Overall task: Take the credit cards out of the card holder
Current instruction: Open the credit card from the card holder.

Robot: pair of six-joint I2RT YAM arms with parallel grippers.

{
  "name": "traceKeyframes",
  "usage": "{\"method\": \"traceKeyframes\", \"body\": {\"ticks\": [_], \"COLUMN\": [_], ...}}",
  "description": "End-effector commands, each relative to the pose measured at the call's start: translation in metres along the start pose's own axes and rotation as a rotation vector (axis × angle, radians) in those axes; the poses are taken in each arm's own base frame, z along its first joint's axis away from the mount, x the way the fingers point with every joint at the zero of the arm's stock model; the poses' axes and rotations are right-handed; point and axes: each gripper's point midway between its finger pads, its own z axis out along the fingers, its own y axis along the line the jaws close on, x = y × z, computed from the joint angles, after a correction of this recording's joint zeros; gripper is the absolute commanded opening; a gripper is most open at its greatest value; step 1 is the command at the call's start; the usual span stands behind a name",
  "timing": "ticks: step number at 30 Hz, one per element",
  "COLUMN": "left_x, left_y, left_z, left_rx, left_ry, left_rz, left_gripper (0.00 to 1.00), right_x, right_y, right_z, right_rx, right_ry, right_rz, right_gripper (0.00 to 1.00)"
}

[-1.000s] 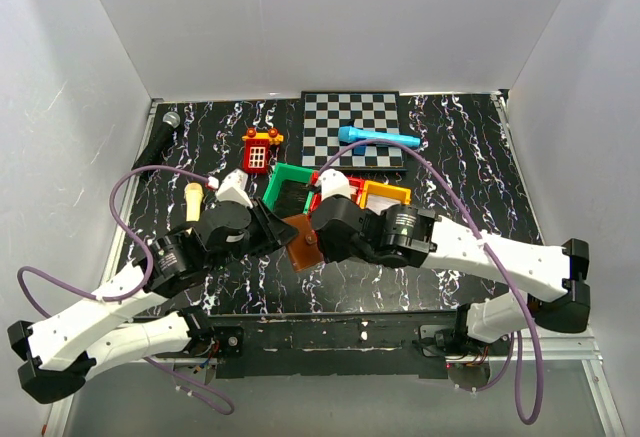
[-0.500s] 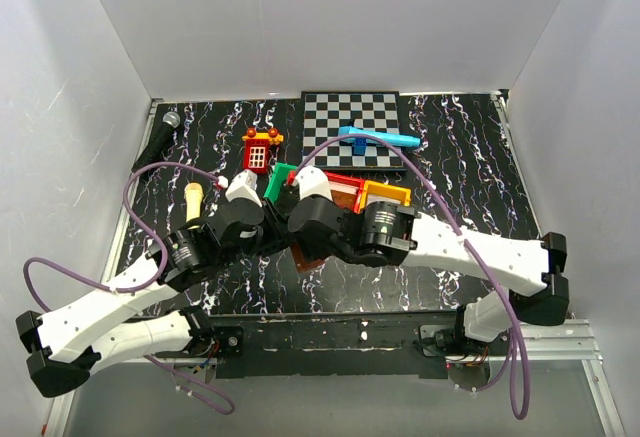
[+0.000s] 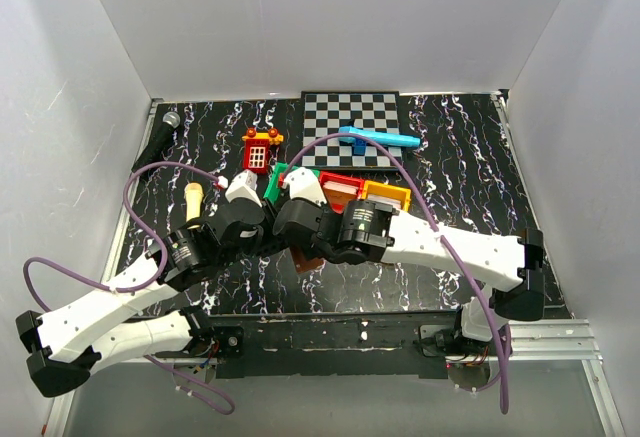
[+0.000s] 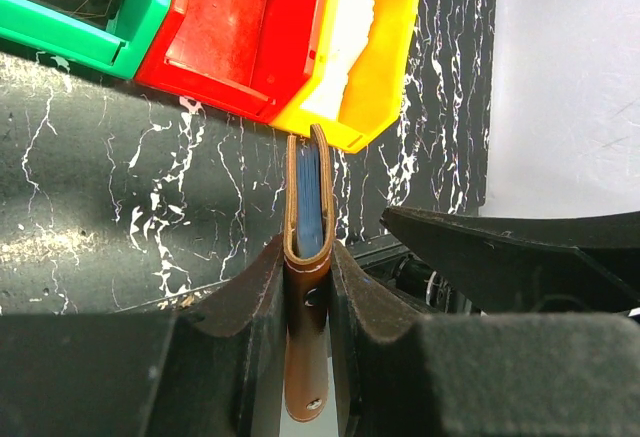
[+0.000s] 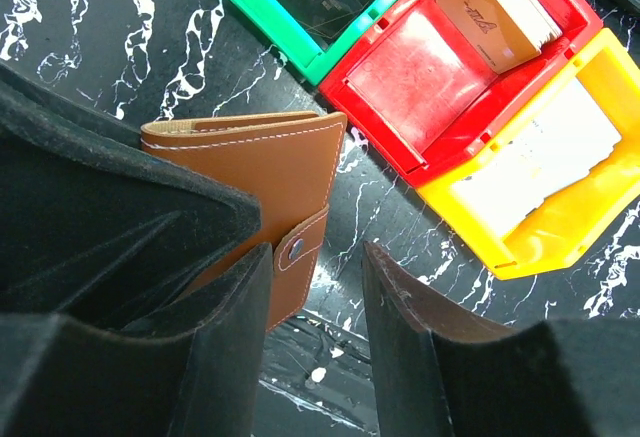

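Observation:
The brown card holder (image 4: 306,287) is folded shut and held on edge in my left gripper (image 4: 307,252), which is shut on it near the fold; pale blue inner pockets (image 4: 309,197) show between its halves. My right gripper (image 5: 318,257) is open, its left finger beside the holder's snap tab (image 5: 298,249), not gripping it. In the top view both grippers meet over the holder (image 3: 308,260). A tan credit card (image 5: 490,12) lies in the red bin (image 5: 420,87) and a pale one (image 5: 545,162) in the yellow bin (image 5: 590,227). Any cards inside the holder are hidden.
A green bin (image 5: 262,2) with a dark card stands beside the red one, just beyond the holder. Farther back are a chessboard (image 3: 352,122), a blue toy microphone (image 3: 375,137), a red toy telephone (image 3: 258,149) and a black microphone (image 3: 155,137). White walls enclose the table.
My right arm has swung left, bringing its gripper up against the holder. My left arm shifted slightly right a second ago and has held still since, keeping the holder.

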Motion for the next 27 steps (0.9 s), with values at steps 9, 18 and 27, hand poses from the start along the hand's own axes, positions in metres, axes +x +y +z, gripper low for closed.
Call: {"method": "traceKeyframes", "body": {"ticks": [9, 18, 27], "left_x": [-0.016, -0.016, -0.019], "left_y": [-0.029, -0.029, -0.019], "left_z": [-0.017, -0.018, -0.02], "left_rx": [0.102, 0.105, 0.086], "left_ry": [-0.034, -0.036, -0.061], "left_rz": [-0.045, -0.038, -0.032], "left_gripper": [0.0, 0.0, 0.0], "right_x": [0.001, 0.005, 0.006], "right_y": [-0.008, -0.007, -0.008], "right_z": [0.001, 0.002, -0.006], "right_rx": [0.071, 0.066, 0.024], "right_ry": [0.017, 0.033, 0.029], "right_rz": [-0.015, -0.021, 0.007], "right_gripper": [0.3, 0.17, 0.01]}}
